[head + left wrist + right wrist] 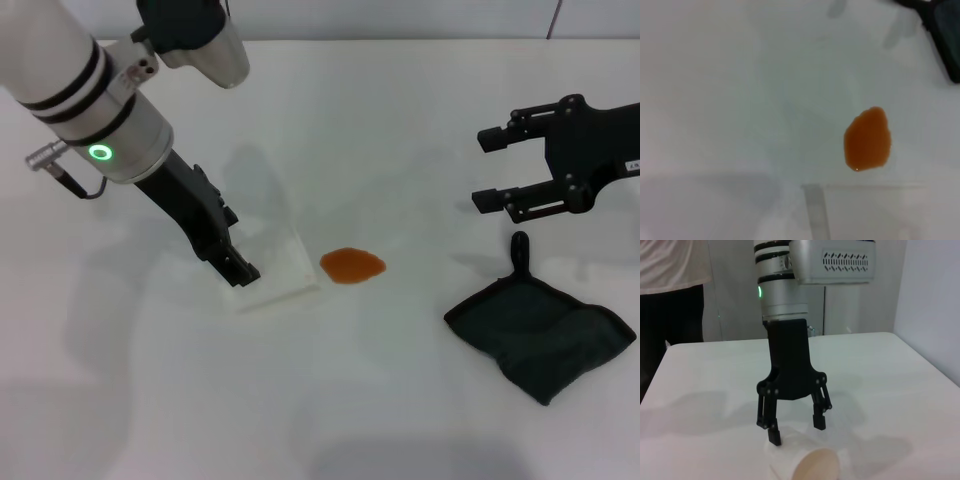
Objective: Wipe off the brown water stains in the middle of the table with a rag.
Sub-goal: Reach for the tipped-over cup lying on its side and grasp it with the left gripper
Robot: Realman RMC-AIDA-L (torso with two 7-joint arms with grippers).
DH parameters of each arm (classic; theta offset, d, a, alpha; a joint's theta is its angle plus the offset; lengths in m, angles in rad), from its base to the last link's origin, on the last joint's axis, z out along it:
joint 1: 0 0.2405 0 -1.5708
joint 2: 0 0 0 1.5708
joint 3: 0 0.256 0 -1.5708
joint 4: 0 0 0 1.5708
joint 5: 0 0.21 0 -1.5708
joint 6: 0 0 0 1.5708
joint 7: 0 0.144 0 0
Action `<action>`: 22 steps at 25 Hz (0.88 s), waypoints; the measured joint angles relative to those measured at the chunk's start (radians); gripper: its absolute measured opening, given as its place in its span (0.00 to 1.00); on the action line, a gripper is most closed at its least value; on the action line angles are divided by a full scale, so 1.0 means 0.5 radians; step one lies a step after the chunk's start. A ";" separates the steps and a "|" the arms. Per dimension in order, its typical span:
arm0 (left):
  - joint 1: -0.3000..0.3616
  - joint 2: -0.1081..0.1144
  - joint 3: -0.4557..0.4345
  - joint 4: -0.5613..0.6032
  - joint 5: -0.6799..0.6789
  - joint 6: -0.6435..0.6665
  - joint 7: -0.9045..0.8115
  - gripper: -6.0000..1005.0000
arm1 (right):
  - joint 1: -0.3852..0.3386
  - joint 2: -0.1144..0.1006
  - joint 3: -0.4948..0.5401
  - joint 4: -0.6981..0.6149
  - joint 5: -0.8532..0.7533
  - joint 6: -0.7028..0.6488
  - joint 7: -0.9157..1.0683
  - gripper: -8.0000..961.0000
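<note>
The brown water stain [352,265] is a small orange-brown glossy blot in the middle of the white table [400,120]; it also shows in the left wrist view [867,140]. The dark rag [540,330] lies flat to the right of the stain, its loop pointing away from me; one corner of it [946,35] shows in the left wrist view. My right gripper [490,168] is open and empty, hovering above the table just beyond the rag. My left gripper [796,431] is open, its fingers [238,268] above a flat white object, left of the stain.
The white object lies flat just left of the stain. A person in dark trousers [675,315] stands beyond the table's left side.
</note>
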 joint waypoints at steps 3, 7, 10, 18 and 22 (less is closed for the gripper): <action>0.002 -0.004 0.058 -0.013 -0.020 -0.043 -0.004 0.87 | 0.011 0.001 0.000 -0.001 -0.005 0.001 0.000 0.75; 0.001 -0.008 0.150 -0.044 -0.077 -0.093 -0.012 0.88 | 0.014 0.001 0.000 -0.001 -0.006 0.002 0.000 0.75; 0.005 -0.010 0.213 -0.056 -0.112 -0.139 -0.016 0.88 | 0.014 0.002 0.000 -0.002 -0.007 0.002 0.000 0.75; 0.008 -0.009 0.280 -0.154 -0.174 -0.274 -0.005 0.87 | 0.014 0.004 -0.015 -0.004 -0.010 -0.008 0.000 0.75; 0.023 -0.007 0.358 -0.180 -0.229 -0.347 -0.002 0.87 | 0.016 0.004 -0.029 -0.004 -0.010 -0.006 0.000 0.74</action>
